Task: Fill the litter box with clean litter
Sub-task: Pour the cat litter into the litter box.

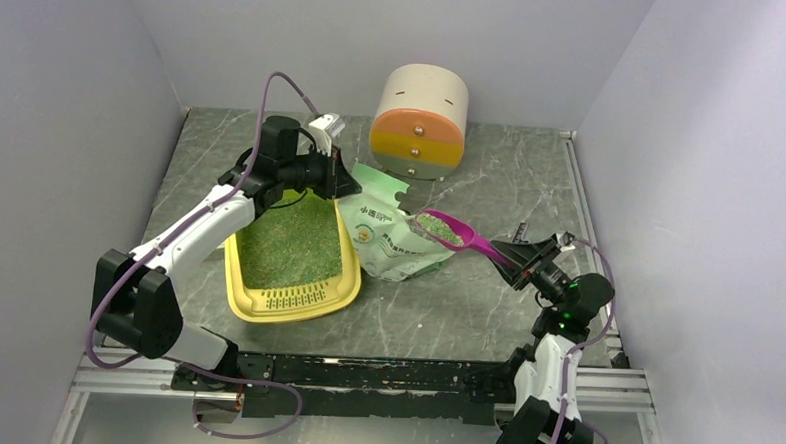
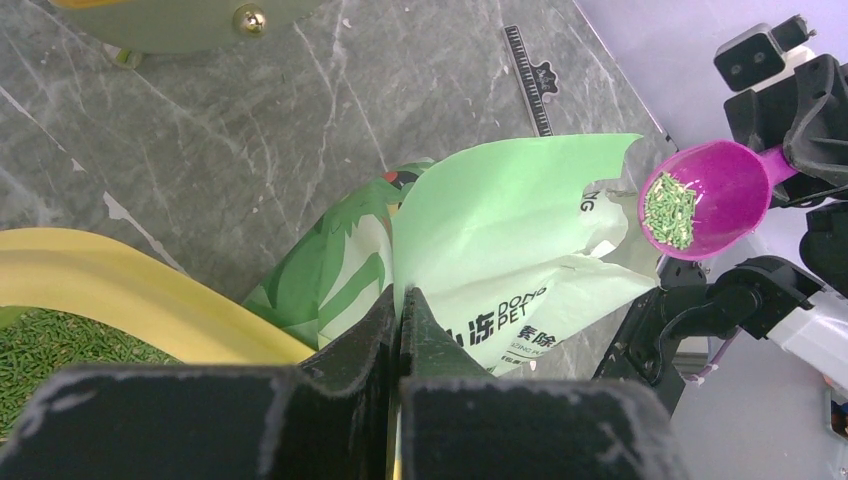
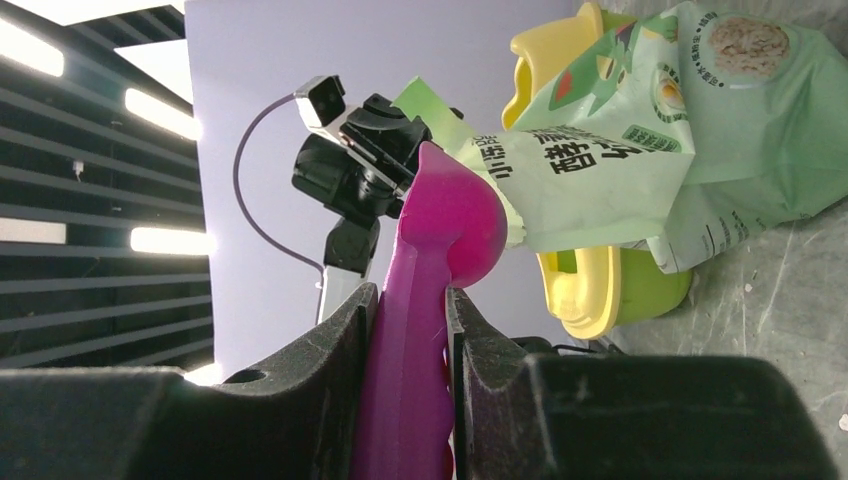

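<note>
On the grey marbled stone worktop (image 1: 485,306), the shallow yellow plastic litter box (image 1: 265,307) lies left, with greenish-grey litter granules (image 1: 288,242) in it. The pale green printed plastic bag (image 1: 393,247) lies just beside its right side. Behind the bag stands the round beige-orange-yellow drawer cabinet (image 1: 420,123). The magenta plastic scoop (image 1: 454,232) hangs over the bag's right part.

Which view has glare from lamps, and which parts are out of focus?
Right wrist view: the lamp strips at the left are blown out; the right gripper, shut on the scoop, looks dark and soft. Left wrist view: the left gripper is blurred, the bag sharp. Top external view: even light, no glare.
</note>
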Controlling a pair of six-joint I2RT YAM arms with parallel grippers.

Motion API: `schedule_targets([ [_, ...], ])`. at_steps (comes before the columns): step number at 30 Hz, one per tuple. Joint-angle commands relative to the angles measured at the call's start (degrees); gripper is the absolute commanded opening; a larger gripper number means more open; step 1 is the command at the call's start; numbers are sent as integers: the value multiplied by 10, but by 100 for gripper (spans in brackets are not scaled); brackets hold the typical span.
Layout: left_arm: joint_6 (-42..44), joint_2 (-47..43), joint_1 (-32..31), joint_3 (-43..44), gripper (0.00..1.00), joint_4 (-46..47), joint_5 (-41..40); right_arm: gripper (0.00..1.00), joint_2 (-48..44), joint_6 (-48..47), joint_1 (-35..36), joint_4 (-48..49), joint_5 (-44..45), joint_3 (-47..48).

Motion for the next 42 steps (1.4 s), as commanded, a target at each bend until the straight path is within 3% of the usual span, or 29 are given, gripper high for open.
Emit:
schedule_targets([
  [1, -4, 3, 6, 5, 5, 8, 2, 0, 0, 7, 1, 25, 3, 24],
  [12, -13, 11, 6, 26, 7, -1, 22, 0, -7, 6, 21, 9, 4, 49],
  [19, -8, 12, 5, 35, 14, -16, 32, 0, -37, -48, 41, -105, 16, 96],
  [22, -9, 12, 6, 35, 17, -17, 36, 0, -49, -37, 50, -110, 22, 101],
  [26, -13, 8, 6, 38, 24, -16, 36, 0, -71, -31, 62, -131, 36, 105],
  [32, -21, -3, 5, 40, 47, -10, 29, 0, -93, -32, 89, -162, 56, 115],
  [37, -28, -18, 6, 35, 60, -3, 8, 0, -104, -62, 170, -212, 117, 129],
  [42, -42, -44, 6, 29, 68, -3, -39, 0, -95, -63, 257, -199, 185, 122],
])
